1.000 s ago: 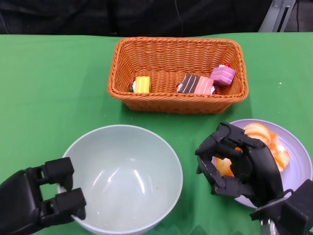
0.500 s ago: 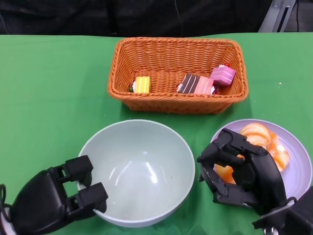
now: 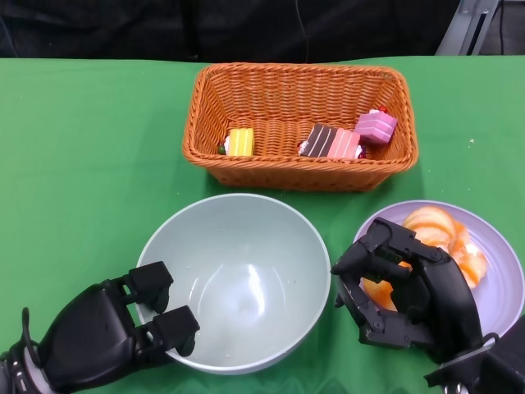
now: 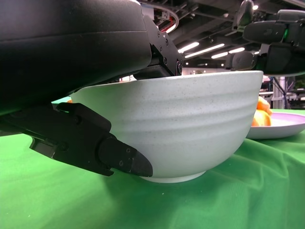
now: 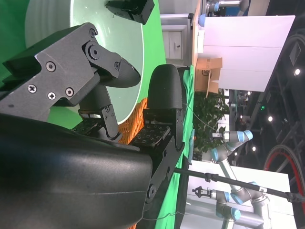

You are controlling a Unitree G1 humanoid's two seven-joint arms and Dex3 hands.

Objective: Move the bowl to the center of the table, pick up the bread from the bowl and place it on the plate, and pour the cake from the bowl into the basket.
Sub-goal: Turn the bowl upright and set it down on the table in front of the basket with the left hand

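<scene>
Bowl point(image 3: 238, 279) standing empty on green table point(image 3: 82, 139) near its centre, gripped at rim by left hand point(image 3: 111, 332), setting it down after moving it; right hand point(image 3: 406, 291) curled over plate point(image 3: 500, 279), holding nothing visible.

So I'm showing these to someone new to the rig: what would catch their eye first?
Probably the big pale bowl near the table's front, empty, with the left hand gripping its near rim. Behind it stands the orange basket with four bright cake pieces inside. At right, the right hand hangs curled over the plate holding orange bread.
</scene>
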